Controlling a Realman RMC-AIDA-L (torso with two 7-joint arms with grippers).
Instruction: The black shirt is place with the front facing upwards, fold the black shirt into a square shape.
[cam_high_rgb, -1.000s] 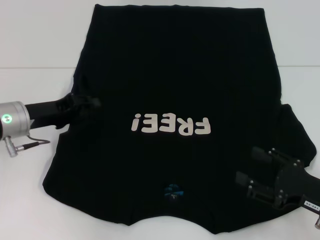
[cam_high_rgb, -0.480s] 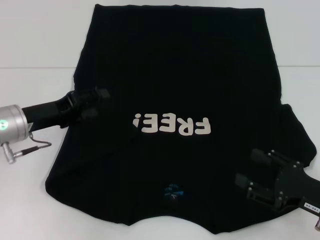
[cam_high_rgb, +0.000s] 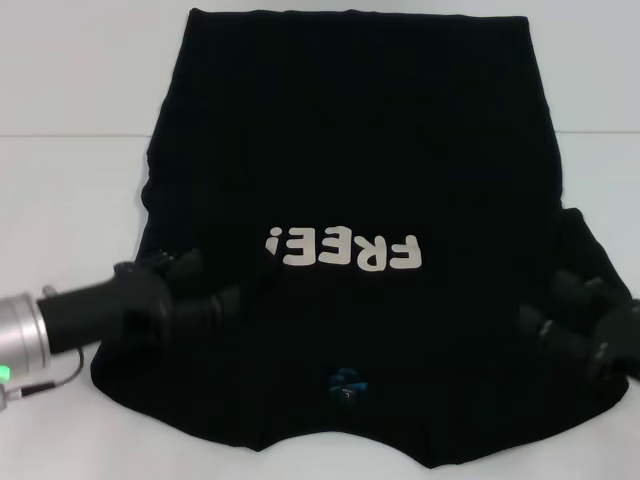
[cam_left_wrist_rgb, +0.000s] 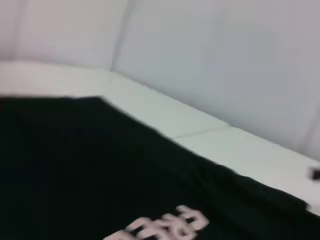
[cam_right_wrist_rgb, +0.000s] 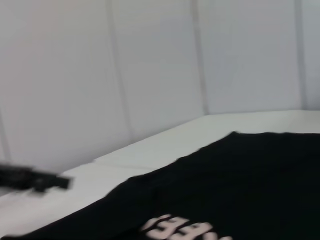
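One large plain black short-sleeved fabric shirt (cam_high_rgb: 350, 180) is spread flat on the white tabletop (cam_high_rgb: 70, 80), front up, with the white letters "FREE!" (cam_high_rgb: 342, 250) reading upside down in the head view and a small blue mark (cam_high_rgb: 346, 380) near the collar at the near edge. The hem lies at the far side, and the left sleeve appears to have been folded in.

The left tool (cam_high_rgb: 205, 290) is seen low over the shirt's left shoulder area, its two black fingers spread apart with nothing between them. The right tool (cam_high_rgb: 560, 315) is placed over the right sleeve region, fingers also parted and empty.

Several risks can be judged from here. Black fingers against black cloth give little contrast, so the sleeve edges could be missed and only the upper layer pinched, leaving the back layer behind and the fold lopsided. If the two tools were closed at unequal heights or lifted unevenly, the fabric could be dragged across the tabletop and wrinkled, and the final shape would be skewed rather than square.
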